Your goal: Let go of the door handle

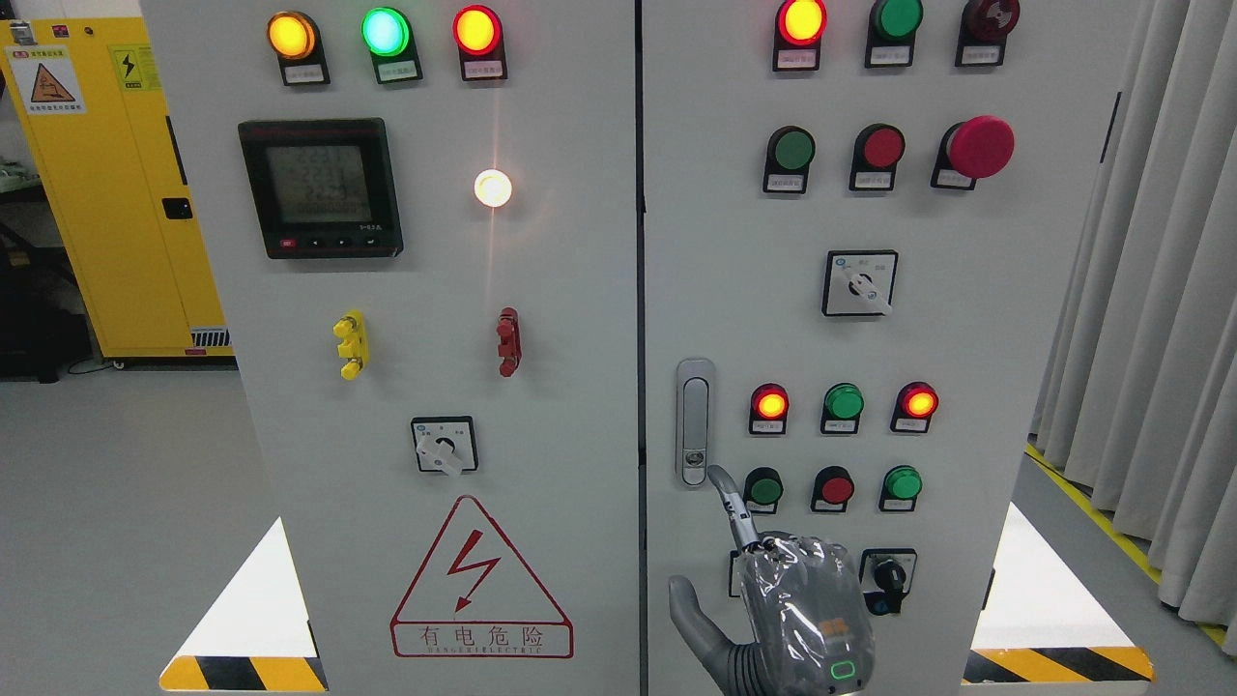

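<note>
While upright, door handle (pixel 694 421) (vertical), right hand (pixel 773 590) below.

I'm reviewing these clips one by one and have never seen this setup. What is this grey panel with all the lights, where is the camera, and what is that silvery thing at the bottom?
The camera sits on a humanoid robot's head, looking straight at an electrical cabinet with two doors. The doors carry indicator lights, push buttons, rotary switches, a digital meter and a red danger triangle.

The silvery thing is the robot's right hand, wrapped in clear plastic. Its index finger points up towards the metal door handle on the right door, with the tip just below the handle. The hand holds nothing; the handle lies flush and the doors look closed. The left hand is out of view.

A yellow cabinet stands behind on the left, grey curtains on the right.
</note>
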Controlling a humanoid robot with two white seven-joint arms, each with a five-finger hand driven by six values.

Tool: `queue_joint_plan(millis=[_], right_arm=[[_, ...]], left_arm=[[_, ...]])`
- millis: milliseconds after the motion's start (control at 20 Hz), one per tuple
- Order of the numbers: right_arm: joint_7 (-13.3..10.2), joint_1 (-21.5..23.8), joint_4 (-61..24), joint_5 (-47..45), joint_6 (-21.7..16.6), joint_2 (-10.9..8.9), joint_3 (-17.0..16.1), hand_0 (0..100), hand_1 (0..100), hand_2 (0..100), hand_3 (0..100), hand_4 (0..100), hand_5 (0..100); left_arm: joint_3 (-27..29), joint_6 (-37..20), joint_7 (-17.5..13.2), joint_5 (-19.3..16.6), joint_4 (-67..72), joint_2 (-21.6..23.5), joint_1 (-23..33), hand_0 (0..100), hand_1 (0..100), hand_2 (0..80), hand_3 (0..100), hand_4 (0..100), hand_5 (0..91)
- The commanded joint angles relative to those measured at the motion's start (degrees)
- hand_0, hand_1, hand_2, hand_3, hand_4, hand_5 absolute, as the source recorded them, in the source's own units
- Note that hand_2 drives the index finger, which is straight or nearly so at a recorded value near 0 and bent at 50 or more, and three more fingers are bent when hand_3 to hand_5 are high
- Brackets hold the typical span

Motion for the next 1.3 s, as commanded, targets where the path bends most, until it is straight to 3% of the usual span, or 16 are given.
queue_joint_plan(millis=[0, 1252], right_arm=[[-0.16, -1.44, 3.35, 3.16, 0.40, 0.01, 1.15, 48, 39, 0, 100, 100, 100], [0.02, -4.16, 5.72, 4.14, 3.12, 0.10, 0.97, 53, 39, 0, 100, 100, 100]], left_arm=[[0.00, -0.05, -0.01, 0.00, -0.70, 0.00, 0.00, 12, 56, 0.0, 0, 0, 0.0], [0.00, -0.05, -0.01, 0.00, -0.70, 0.00, 0.00, 12, 56, 0.0, 0, 0, 0.0]])
